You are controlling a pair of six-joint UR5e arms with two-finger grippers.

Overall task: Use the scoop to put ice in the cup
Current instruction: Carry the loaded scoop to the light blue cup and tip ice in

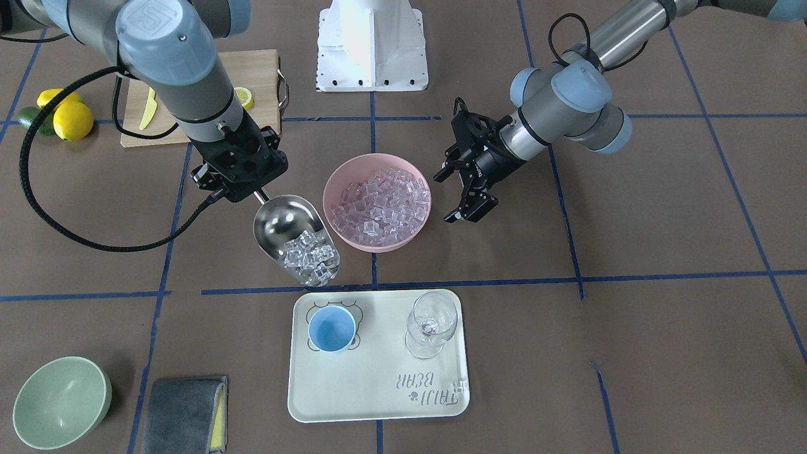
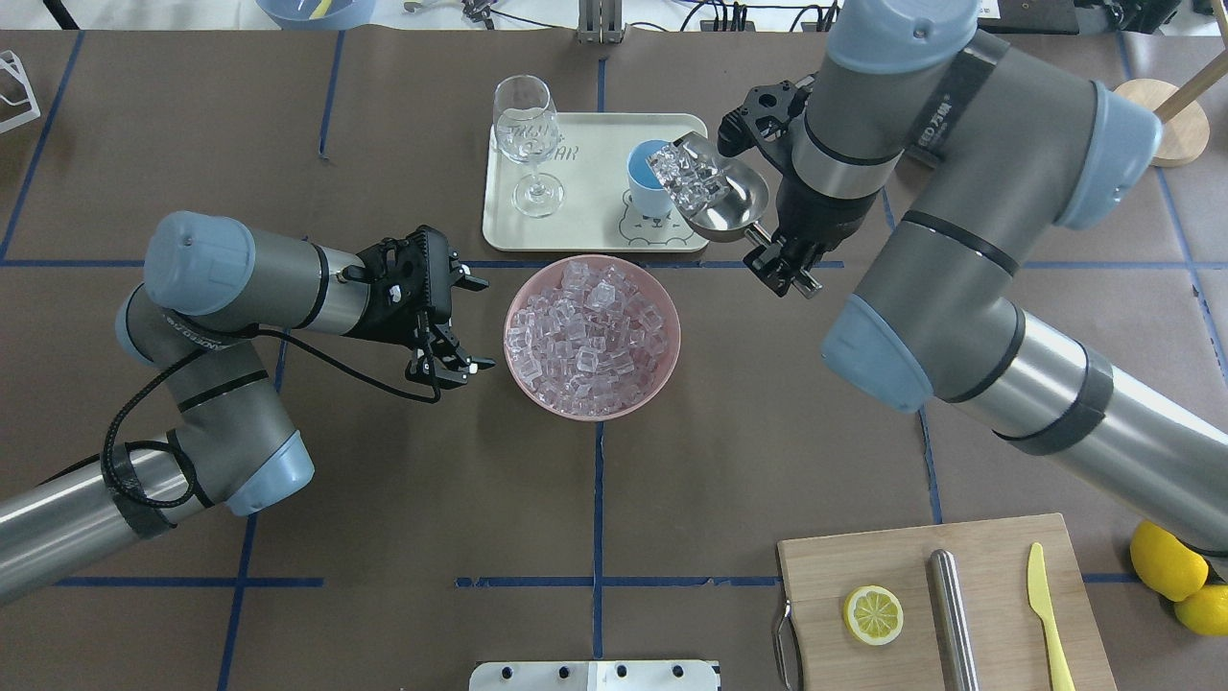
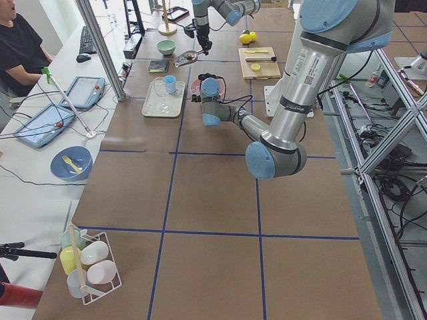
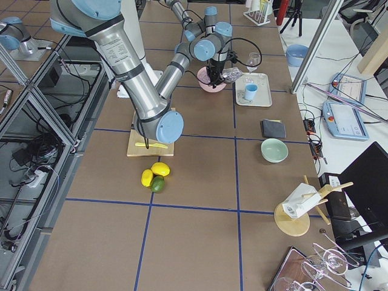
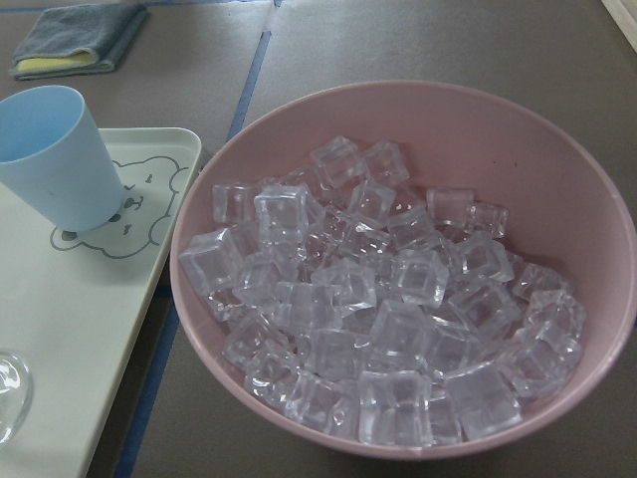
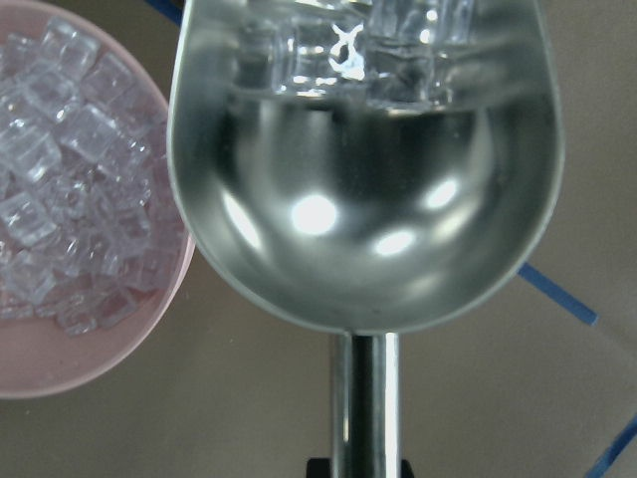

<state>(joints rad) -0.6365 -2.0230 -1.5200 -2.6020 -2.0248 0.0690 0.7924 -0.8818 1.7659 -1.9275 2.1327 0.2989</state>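
My right gripper is shut on the handle of the steel scoop. It holds the scoop in the air between the pink bowl and the tray, front tipped down. Several ice cubes lie at the scoop's front end. In the overhead view the scoop has its front end at the rim of the light-blue cup. The cup stands upright on the tray and looks empty. My left gripper is open and empty beside the pink bowl, which is full of ice.
The cream tray also holds a clear wine glass. A pale green bowl and a grey cloth lie off the tray. A cutting board with a lemon slice, steel rod and yellow knife sits near lemons.
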